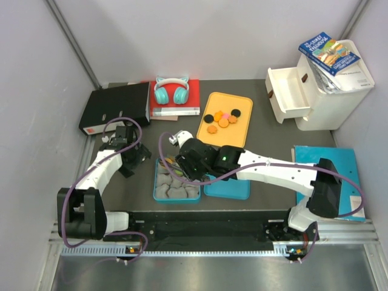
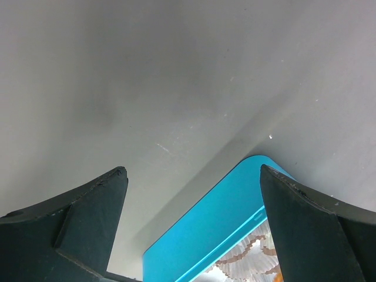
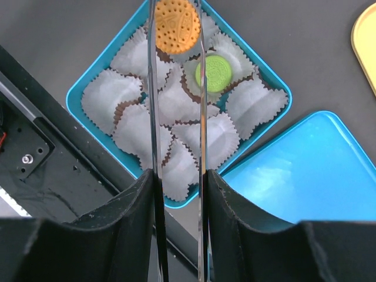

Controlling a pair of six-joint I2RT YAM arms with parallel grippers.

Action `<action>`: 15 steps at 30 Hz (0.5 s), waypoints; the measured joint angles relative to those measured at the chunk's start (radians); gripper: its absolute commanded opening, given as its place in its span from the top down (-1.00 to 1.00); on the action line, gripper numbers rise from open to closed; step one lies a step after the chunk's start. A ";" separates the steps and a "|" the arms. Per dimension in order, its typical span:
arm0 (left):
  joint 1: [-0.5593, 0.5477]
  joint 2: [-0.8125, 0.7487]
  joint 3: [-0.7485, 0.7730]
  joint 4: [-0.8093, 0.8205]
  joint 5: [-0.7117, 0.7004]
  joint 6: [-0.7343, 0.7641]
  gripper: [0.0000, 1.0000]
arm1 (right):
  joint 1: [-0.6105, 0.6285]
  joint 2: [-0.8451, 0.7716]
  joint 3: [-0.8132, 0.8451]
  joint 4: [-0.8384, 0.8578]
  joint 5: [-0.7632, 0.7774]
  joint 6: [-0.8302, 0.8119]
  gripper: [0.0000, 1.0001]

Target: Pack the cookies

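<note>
My right gripper (image 3: 178, 176) is shut on metal tongs (image 3: 152, 117), whose tips hold an orange cookie (image 3: 176, 24) over the far corner of the blue tin (image 3: 76, 94). The tin is full of white paper cups, and a green cookie (image 3: 215, 72) lies in one. The other cookies (image 1: 221, 118), orange, black and pink, lie on the yellow tray (image 1: 233, 136). In the top view my right gripper (image 1: 188, 159) is above the tin (image 1: 159, 182). My left gripper (image 1: 134, 159) is open and empty beside the tin's left corner (image 2: 217, 229).
The tin's blue lid (image 1: 227, 189) lies right of the tin. A black binder (image 1: 115, 108) and a red book with teal headphones (image 1: 171, 91) stand at the back left. A white drawer unit (image 1: 318, 85) stands back right, and a blue folder (image 1: 342, 170) lies at the right.
</note>
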 measured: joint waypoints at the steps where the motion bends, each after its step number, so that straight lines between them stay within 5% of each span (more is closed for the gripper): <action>1: 0.000 0.000 -0.001 0.000 0.003 0.001 -0.97 | 0.000 0.007 0.003 0.000 0.000 -0.002 0.30; 15: 0.001 0.000 -0.010 0.007 0.007 0.006 -0.97 | 0.000 0.038 0.047 -0.002 0.012 -0.024 0.05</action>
